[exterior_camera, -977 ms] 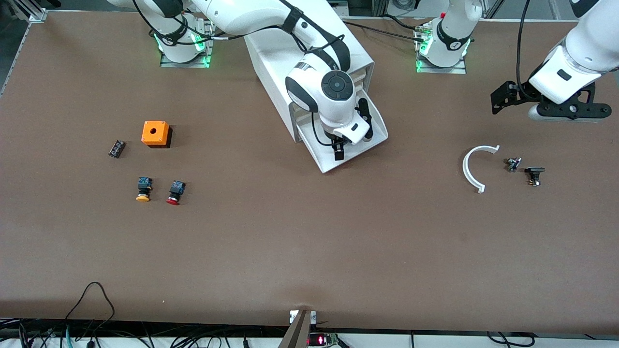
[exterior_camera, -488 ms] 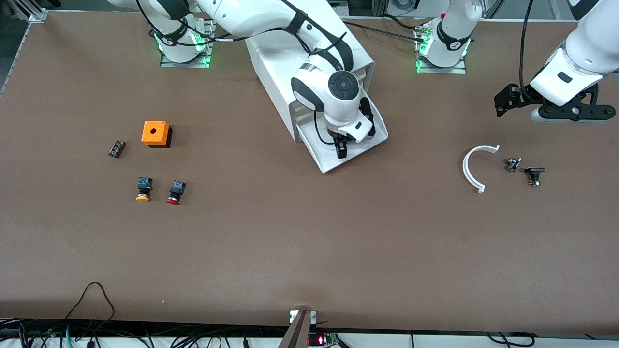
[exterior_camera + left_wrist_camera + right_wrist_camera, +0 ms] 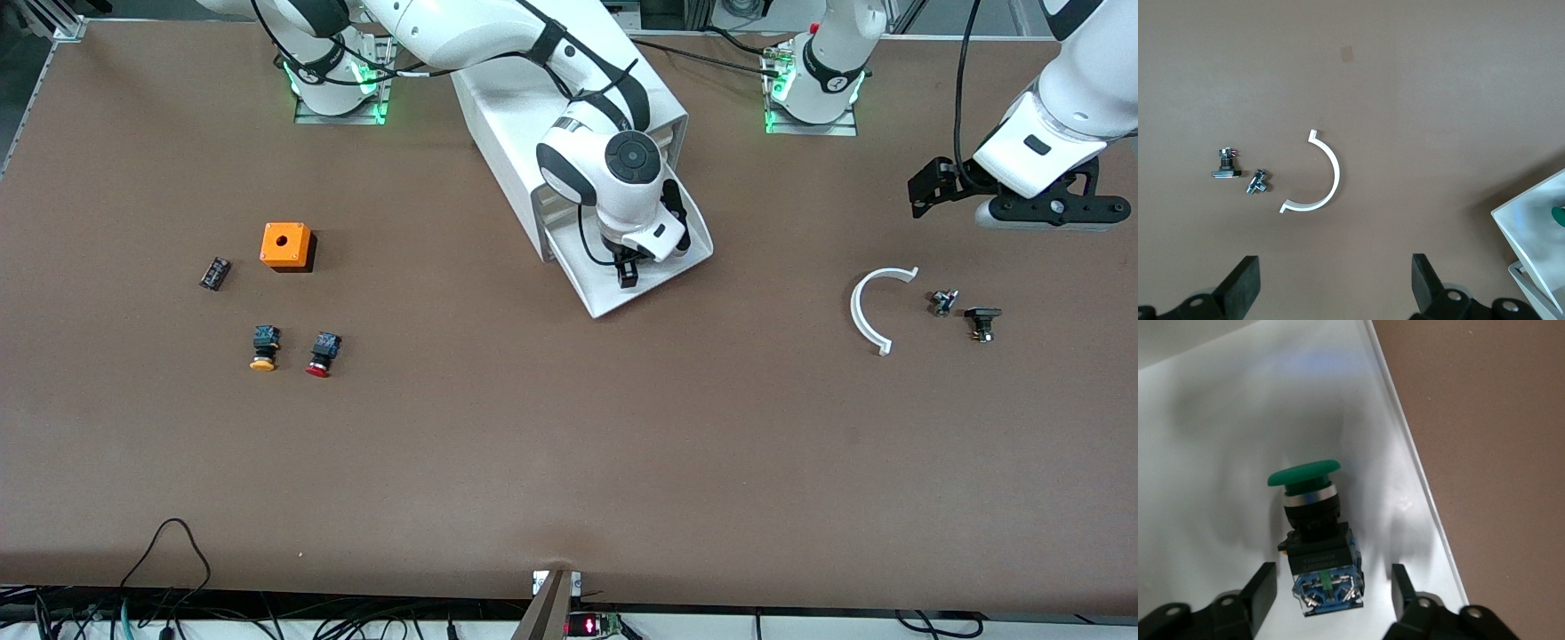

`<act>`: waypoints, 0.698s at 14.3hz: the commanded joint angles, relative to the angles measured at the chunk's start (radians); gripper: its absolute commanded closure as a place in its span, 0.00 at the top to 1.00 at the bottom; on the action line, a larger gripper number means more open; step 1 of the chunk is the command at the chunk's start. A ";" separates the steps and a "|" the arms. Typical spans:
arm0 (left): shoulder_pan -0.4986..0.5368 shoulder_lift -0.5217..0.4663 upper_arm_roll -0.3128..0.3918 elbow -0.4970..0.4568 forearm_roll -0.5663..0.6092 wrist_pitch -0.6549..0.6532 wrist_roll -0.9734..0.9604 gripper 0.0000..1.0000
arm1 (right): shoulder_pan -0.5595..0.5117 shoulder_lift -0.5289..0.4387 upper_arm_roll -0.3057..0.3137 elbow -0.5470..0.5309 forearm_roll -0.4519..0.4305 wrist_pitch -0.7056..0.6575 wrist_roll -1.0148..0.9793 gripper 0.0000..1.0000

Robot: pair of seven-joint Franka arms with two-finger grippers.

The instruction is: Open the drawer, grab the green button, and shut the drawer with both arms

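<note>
Drawer [image 3: 653,280], lowest of the white cabinet [image 3: 516,133], stands pulled out, its sloped lip toward the front camera.

Right gripper [image 3: 628,269] is down inside the open drawer, claw released: in the right wrist view the two black fingers [image 3: 1261,587] stand apart on either side of the button [image 3: 1317,537], not touching it. Button lies on its side on the drawer floor, green cap pointing away from the wrist camera, black-blue body between the fingers. In the front view the button is hidden under the right wrist.

Left gripper [image 3: 1040,206] waits in the air over the table [image 3: 569,462] toward the left arm's end, claw released; fingers [image 3: 1245,283] wide apart in the left wrist view. Below it lie a white curved piece [image 3: 871,307] and two small metal parts [image 3: 965,311].

From the drawer, at about 9 o'clock, an orange box [image 3: 285,244]; at about 8 o'clock, the yellow-capped button [image 3: 263,348] and red-capped button [image 3: 322,354], side by side.
</note>
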 commanded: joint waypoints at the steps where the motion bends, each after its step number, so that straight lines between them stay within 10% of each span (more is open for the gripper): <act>1: -0.004 0.000 -0.001 0.005 0.027 0.007 0.001 1.00 | 0.015 0.024 -0.013 0.040 -0.014 -0.002 0.002 0.62; 10: -0.006 0.000 -0.014 0.011 0.026 0.000 -0.006 1.00 | 0.030 -0.002 -0.013 0.040 -0.063 -0.022 0.059 0.33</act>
